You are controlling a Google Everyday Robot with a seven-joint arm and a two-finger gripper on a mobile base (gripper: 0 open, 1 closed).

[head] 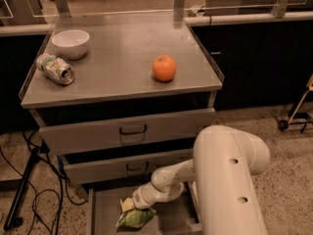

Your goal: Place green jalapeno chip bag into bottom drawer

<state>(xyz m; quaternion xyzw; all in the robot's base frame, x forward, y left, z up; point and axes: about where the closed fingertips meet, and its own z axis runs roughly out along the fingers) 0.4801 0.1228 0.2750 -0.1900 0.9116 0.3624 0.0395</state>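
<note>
The green jalapeno chip bag (136, 218) lies low inside the open bottom drawer (104, 213), on or just over its grey floor, at the bottom of the camera view. My gripper (127, 205) is at the bag's upper left end, touching it, reached down from my white arm (225, 180) on the right. The drawer's front part is cut off by the frame's lower edge.
The two upper drawers (132, 130) with dark handles stick out slightly above the gripper. On the cart top (117, 77) are an orange (164, 68), a crushed can (55, 69) and a white bowl (71, 43). Cables and a stand leg (22, 190) lie on the floor at left.
</note>
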